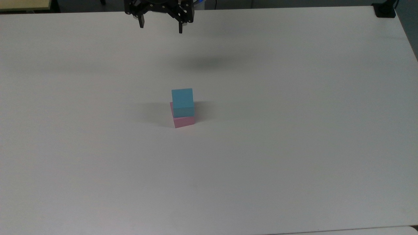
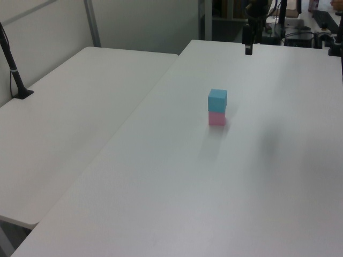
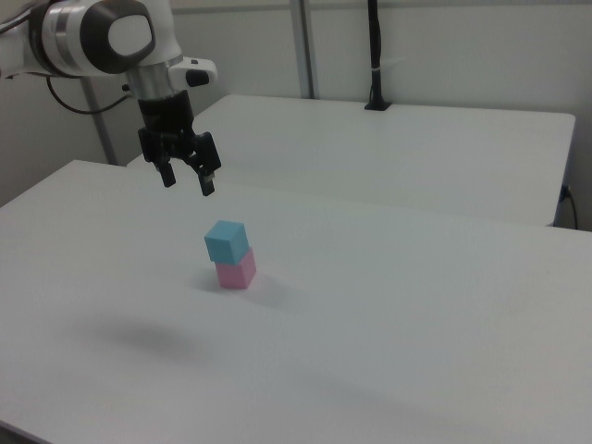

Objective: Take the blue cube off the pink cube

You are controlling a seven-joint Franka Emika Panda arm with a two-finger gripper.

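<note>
The blue cube (image 1: 182, 101) sits squarely on top of the pink cube (image 1: 184, 121), and the two-cube stack stands near the middle of the white table (image 1: 294, 147). In the top view the blue cube is turned slightly against the pink one, so a thin pink sliver shows at its 9 o'clock edge.

The gripper (image 1: 160, 26) hangs in the air above the table, well apart from the stack. In the top view it lies at 12 o'clock from the cubes, close to the table's far edge. In the right view the gripper (image 3: 188, 180) is at about 11 o'clock from the blue cube (image 3: 227, 241). Its two black fingers are spread wide apart with nothing between them.

In the left view the stack stands upright, blue cube (image 2: 217, 100) over pink cube (image 2: 216, 118), with a second white table (image 2: 69, 118) at 9 o'clock.
</note>
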